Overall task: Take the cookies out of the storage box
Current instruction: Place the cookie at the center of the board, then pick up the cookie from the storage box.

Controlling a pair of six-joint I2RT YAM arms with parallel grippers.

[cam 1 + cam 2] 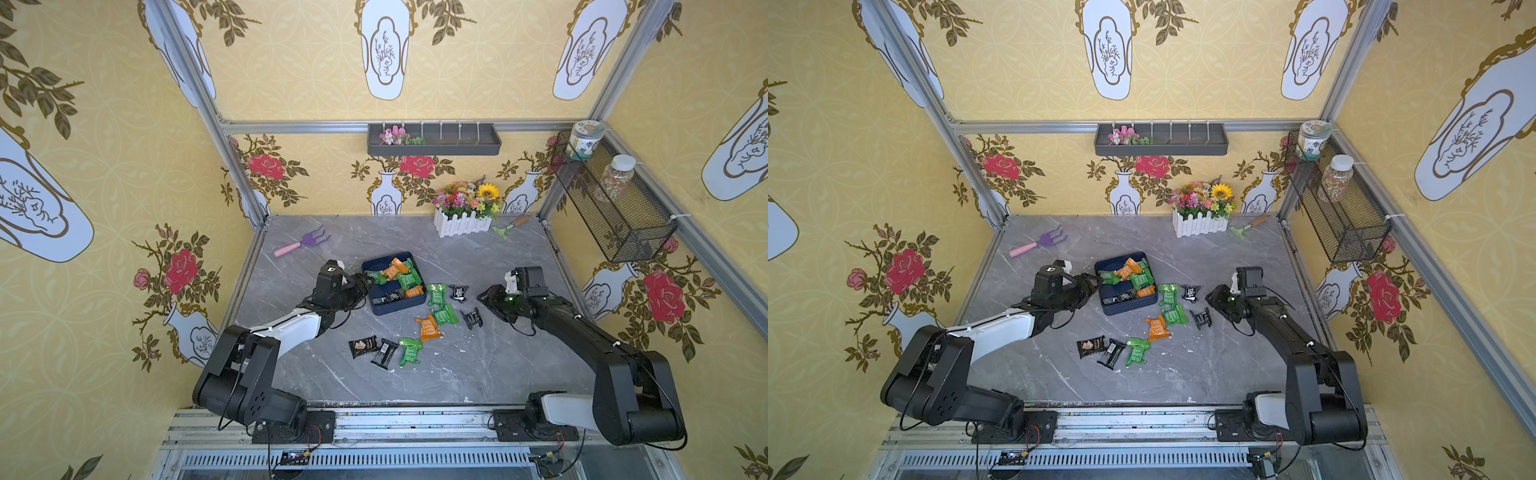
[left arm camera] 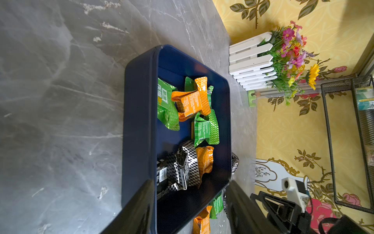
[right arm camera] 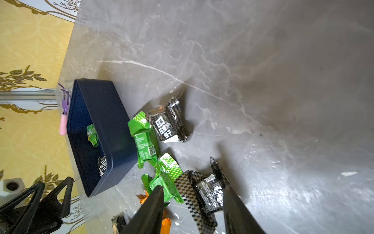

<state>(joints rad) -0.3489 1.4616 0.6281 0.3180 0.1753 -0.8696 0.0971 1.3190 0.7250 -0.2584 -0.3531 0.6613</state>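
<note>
Black cookie packet (image 3: 166, 125): label 压缩饼干 plus QR code (image 3: 159, 122).

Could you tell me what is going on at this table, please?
The right robot arm is filling a navy storage box from the marble table. About eight cookie packets lie on the table, and several more packets sit in the box. The left gripper is at the box's edge, fingers open. The right gripper is open over a black checkered packet lying on the table.
</note>
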